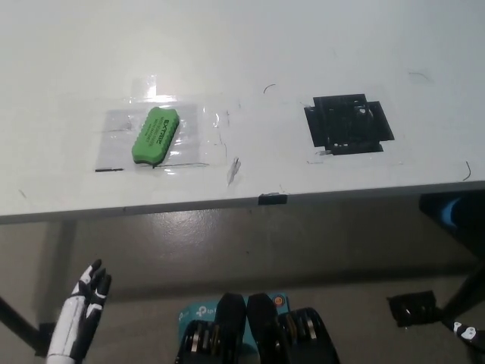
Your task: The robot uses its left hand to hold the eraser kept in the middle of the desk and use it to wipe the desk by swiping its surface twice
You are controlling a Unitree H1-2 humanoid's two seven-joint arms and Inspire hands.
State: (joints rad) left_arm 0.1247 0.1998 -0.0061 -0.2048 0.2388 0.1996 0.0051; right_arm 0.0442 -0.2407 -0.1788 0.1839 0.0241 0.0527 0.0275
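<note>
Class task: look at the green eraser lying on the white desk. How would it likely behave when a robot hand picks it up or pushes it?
The green oblong eraser lies flat, so it will probably slide rather than roll or tip. It looks like one small solid block, likely stiff and light. The clear shiny film under it may let it slip when pushed.

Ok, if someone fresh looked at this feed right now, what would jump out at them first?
Probably the bright green oblong eraser, lying on a clear tape patch left of centre on the white desk. Next, the black square of tape stuck to the desk's right side. The white left hand hangs below the desk edge at lower left, open, touching nothing.
</note>
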